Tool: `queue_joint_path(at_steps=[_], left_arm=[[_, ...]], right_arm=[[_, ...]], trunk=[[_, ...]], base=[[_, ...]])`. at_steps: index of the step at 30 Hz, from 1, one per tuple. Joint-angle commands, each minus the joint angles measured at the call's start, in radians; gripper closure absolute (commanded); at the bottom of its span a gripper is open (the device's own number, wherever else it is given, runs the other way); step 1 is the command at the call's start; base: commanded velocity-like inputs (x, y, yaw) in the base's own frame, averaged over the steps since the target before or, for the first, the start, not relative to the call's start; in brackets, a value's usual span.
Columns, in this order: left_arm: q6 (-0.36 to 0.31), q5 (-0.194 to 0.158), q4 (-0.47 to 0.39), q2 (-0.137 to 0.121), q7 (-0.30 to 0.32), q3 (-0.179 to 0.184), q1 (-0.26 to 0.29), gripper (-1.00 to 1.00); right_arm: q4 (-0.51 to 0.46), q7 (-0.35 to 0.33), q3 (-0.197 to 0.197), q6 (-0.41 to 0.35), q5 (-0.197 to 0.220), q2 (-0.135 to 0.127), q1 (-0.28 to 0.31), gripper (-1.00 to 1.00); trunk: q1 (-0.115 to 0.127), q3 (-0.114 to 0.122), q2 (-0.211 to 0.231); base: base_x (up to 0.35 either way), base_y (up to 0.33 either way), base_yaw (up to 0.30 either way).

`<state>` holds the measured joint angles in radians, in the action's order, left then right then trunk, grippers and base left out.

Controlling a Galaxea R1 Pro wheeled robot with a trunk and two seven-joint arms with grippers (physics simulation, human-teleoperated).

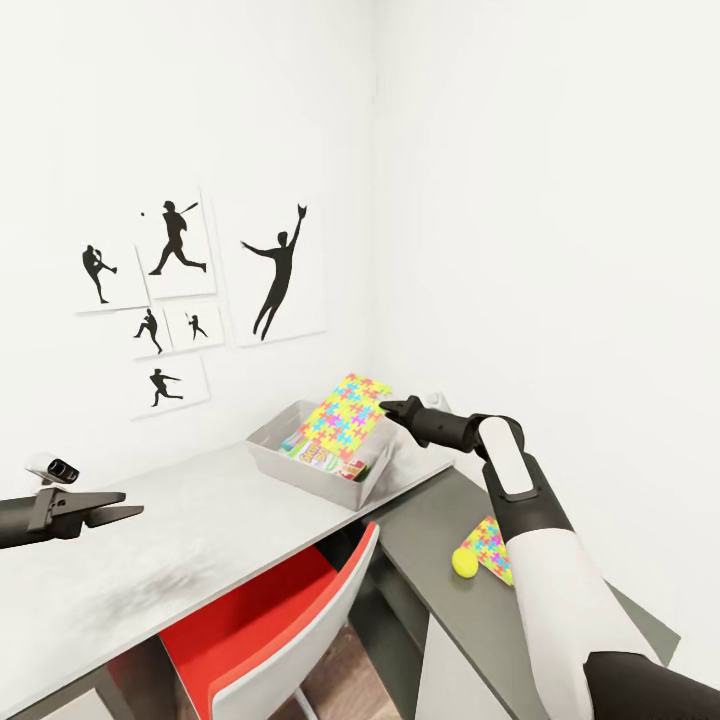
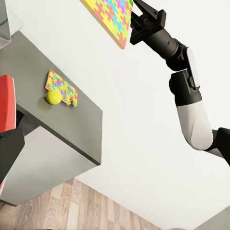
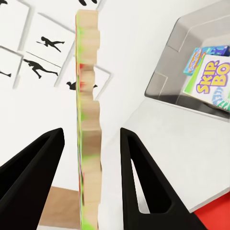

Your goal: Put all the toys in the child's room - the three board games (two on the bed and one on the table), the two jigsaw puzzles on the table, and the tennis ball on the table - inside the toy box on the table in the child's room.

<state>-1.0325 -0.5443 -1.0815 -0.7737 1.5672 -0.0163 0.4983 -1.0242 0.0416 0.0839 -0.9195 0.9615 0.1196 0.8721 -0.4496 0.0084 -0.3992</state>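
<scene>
- Over the far corner of the bench (image 1: 150,560), in the head view, the right hand (image 1: 385,408) is seen at the upper edge of a jigsaw puzzle (image 1: 345,415). The puzzle is held tilted in the air by that hand, clear of the toy box (image 1: 300,470) and the board games (image 1: 320,458).
- On the dark corner section, the second jigsaw puzzle (image 1: 492,548) and the tennis ball (image 1: 464,562) are left touching, well apart from the box.
- At the picture's left, the left hand (image 1: 120,505) is held over the bench with its fingers slightly parted and nothing between them.
- From the left wrist view, the ball (image 2: 53,97) and the second puzzle (image 2: 64,86) are shown near the bench's outer edge, with floor below. It is judged that the ball could be rolled off by a careless nudge.
- Along the right wrist view, the tilted puzzle (image 3: 88,120) is seen edge-on between the spread fingers (image 3: 33,172), with a gap on each side, yet it is held by the hand.
- Beyond it the box (image 3: 167,81) and a Skip-Bo game (image 3: 211,81) are visible.
- If the hand is lowered crookedly, the sheet may be caught on the rim or against the wall; open room is found only toward the red chair (image 1: 260,620).
</scene>
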Motion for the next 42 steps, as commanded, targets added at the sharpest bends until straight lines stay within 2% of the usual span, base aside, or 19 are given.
queue_joint_path(at_steps=[1,15,28,31,35,42], left_arm=[[-0.011,0.000,0.000,-0.001,0.004,0.001,0.000,-1.00],[-0.011,0.000,0.008,-0.001,0.004,0.000,0.000,-1.00],[-0.011,0.000,0.009,-0.001,0.004,-0.001,0.000,-1.00],[-0.011,0.000,0.009,-0.001,0.004,-0.001,0.000,-1.00],[-0.010,0.000,0.009,-0.001,0.004,-0.001,0.000,-1.00],[-0.009,0.000,0.009,-0.001,0.004,-0.001,0.000,-1.00]], right_arm=[[-0.001,0.004,0.003,-0.005,0.004,0.001,0.000,1.00],[0.002,0.006,0.004,-0.003,0.002,0.002,0.000,1.00],[0.004,0.006,0.006,-0.002,0.002,0.000,0.001,1.00],[0.004,0.006,0.017,-0.002,0.002,0.000,0.000,1.00],[0.004,0.006,0.036,-0.003,0.003,0.000,-0.001,1.00],[0.004,0.006,0.042,-0.004,0.003,-0.004,-0.001,1.00]], trunk=[[0.000,-0.001,-0.001],[0.000,-0.001,-0.001],[0.000,-0.001,-0.001],[0.000,-0.001,-0.001],[0.000,-0.001,-0.001],[0.000,-0.001,-0.001]], base=[[0.000,0.000,0.000],[0.017,0.012,0.010],[0.237,0.184,0.259],[0.282,0.092,0.200],[0.279,0.067,0.043],[0.100,0.025,-0.118]])
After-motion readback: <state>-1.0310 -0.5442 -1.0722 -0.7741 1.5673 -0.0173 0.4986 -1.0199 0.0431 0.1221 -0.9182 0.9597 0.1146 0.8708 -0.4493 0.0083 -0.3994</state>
